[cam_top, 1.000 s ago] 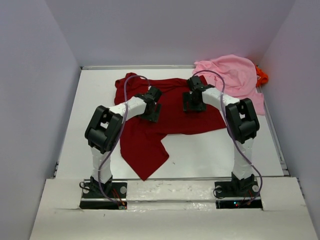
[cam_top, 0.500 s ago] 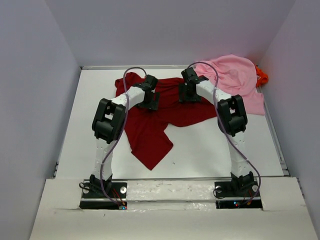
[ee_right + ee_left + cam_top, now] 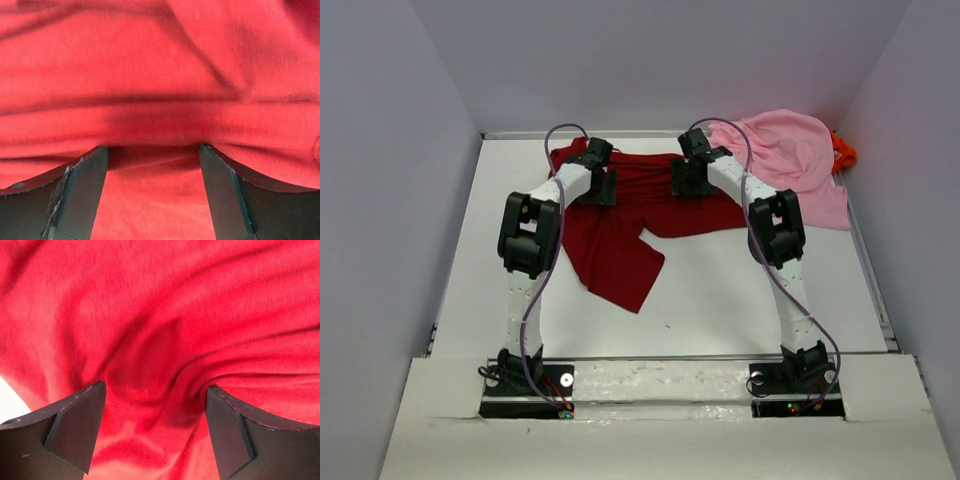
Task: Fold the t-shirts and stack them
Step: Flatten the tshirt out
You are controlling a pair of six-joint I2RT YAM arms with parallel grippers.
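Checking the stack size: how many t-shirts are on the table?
3. The dark red t-shirt lies spread across the middle; the light pink t-shirt is bunched at the far right; the orange t-shirt peeks out behind it. Others may be hidden.

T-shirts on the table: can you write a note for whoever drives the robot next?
Grippers: the left gripper is open, fingertips down on the dark red t-shirt. The right gripper is open, down on the same shirt.
Things: the dark red t-shirt lies rumpled on the table. The pink t-shirt is bunched in the far right corner, with the orange t-shirt peeking out behind it.
Done: nothing folded or stacked.
Left: fold all three, then stack them.
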